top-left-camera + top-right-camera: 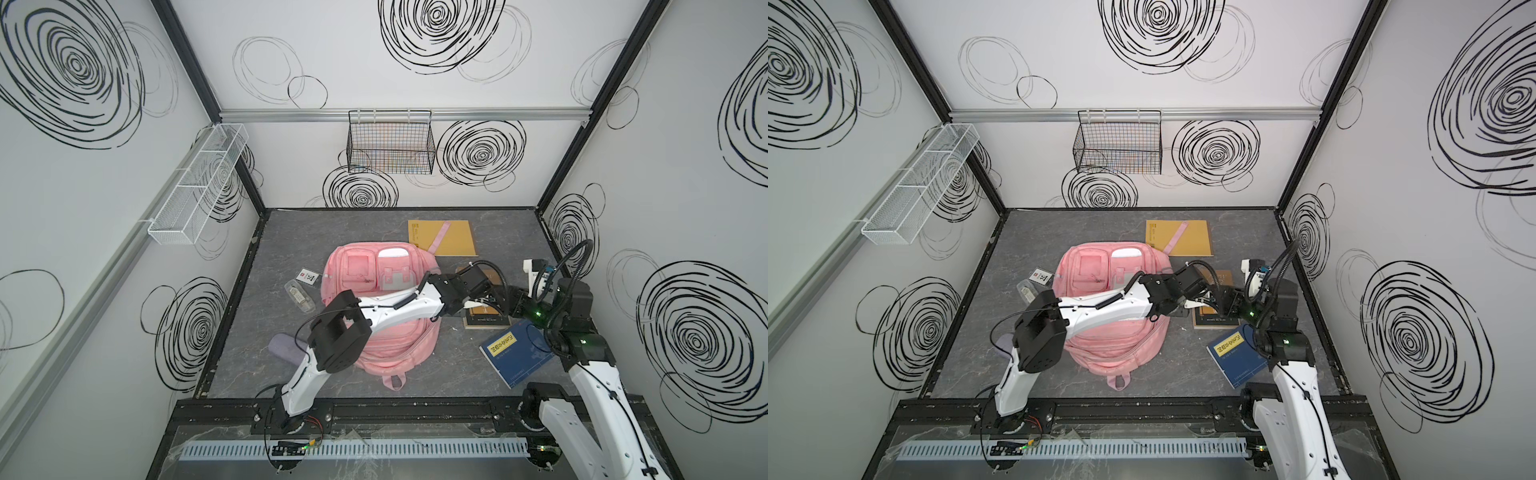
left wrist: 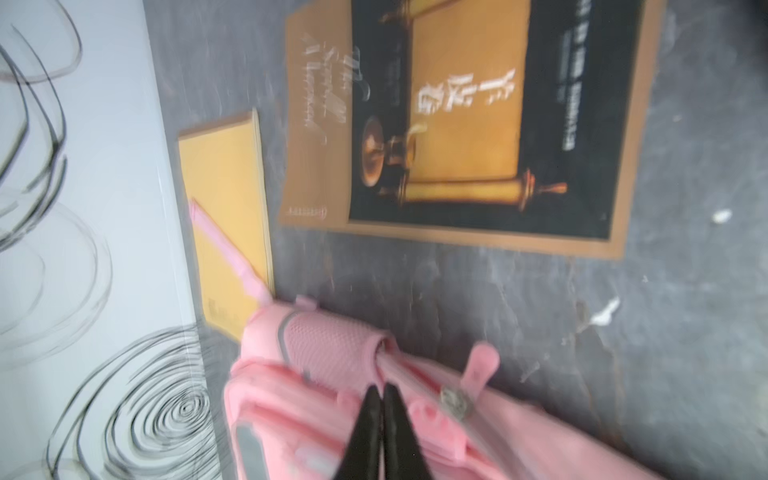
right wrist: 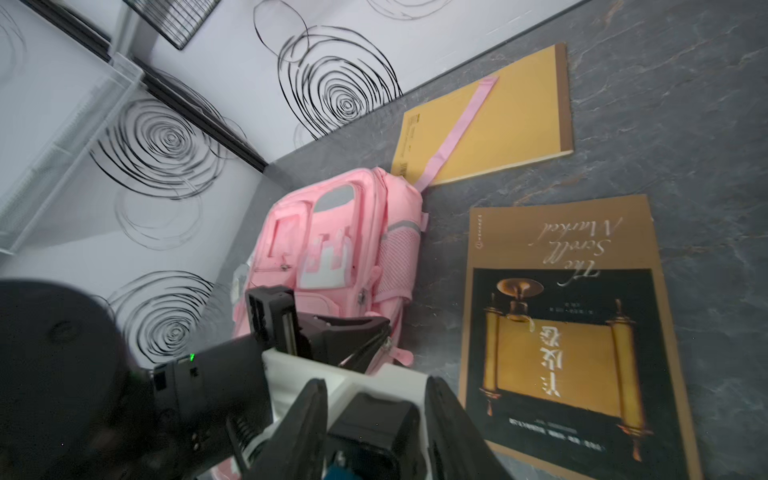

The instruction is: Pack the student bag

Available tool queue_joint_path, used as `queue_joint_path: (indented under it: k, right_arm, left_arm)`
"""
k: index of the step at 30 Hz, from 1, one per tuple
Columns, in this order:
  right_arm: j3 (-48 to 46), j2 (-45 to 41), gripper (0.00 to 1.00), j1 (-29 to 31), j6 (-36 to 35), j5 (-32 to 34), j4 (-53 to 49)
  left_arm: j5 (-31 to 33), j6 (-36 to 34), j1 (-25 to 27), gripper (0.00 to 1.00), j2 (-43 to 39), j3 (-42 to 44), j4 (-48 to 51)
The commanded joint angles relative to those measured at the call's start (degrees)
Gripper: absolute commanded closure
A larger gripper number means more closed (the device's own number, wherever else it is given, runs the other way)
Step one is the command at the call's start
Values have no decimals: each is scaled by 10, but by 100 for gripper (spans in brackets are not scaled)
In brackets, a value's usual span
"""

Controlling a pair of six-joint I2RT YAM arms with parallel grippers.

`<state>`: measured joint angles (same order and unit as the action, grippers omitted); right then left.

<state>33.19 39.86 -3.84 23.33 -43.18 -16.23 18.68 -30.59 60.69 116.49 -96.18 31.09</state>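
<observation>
The student bag [image 1: 361,274] [image 1: 1100,270], a pink backpack, lies flat mid-table with its pockets facing up. My left arm reaches across it to its right edge. In the left wrist view my left gripper [image 2: 382,388] is shut, tips over the bag's [image 2: 332,361] right edge. I cannot tell whether it pinches any fabric. My right gripper [image 3: 376,381] is open, close beside the left wrist, with nothing of the task between its fingers [image 3: 449,415]. In both top views its tips are hidden.
A brown scroll-cover book [image 3: 561,332] [image 2: 478,124] lies right of the bag, a blue book [image 1: 515,353] nearer the front. A yellow pad [image 1: 453,237] at the back has a pink strap [image 1: 439,237] across it. A clear case [image 1: 299,295], card [image 1: 308,276] and grey pouch [image 1: 282,347] lie left.
</observation>
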Motion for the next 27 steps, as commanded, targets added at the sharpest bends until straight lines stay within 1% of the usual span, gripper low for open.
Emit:
queue_joint_path:
  k: [1, 3, 5, 6, 8, 9, 12, 14, 16, 19, 21, 23, 27]
  right_arm:
    - [-10, 40, 58, 4, 3, -36, 17]
    - [-19, 70, 58, 10, 5, -48, 38]
    - [-20, 107, 57, 25, -2, -52, 46]
    - [-17, 127, 54, 39, -6, -44, 47]
    - [-11, 170, 49, 79, -5, -19, 62]
    - [-8, 194, 48, 99, 0, -6, 72]
    - [2, 260, 48, 138, 39, 9, 114]
    - [8, 297, 48, 156, 66, 27, 143]
    - [17, 339, 48, 168, 89, 41, 172]
    - [49, 411, 47, 181, 102, 55, 191]
    - [86, 468, 46, 182, 101, 44, 175]
    - [103, 511, 46, 183, 103, 33, 181]
    - [130, 565, 46, 183, 105, 0, 204]
  left_arm:
    - [-61, 300, 9, 82, -124, 98, -150]
    - [-89, 450, 9, 79, -185, 201, -224]
    - [-121, 577, 14, 70, -233, 304, -306]
    - [-128, 636, 18, 69, -252, 349, -346]
    - [-125, 724, 29, 62, -272, 403, -397]
    - [-112, 750, 36, 62, -279, 418, -408]
    - [-52, 761, 59, 61, -297, 429, -404]
    - [-29, 759, 65, 59, -309, 429, -395]
    - [-20, 758, 64, 55, -320, 432, -387]
    - [-17, 751, 58, 55, -330, 432, -373]
    - [-17, 740, 54, 55, -333, 429, -354]
    - [-15, 728, 51, 55, -340, 426, -340]
    - [-2, 685, 48, 55, -347, 410, -302]
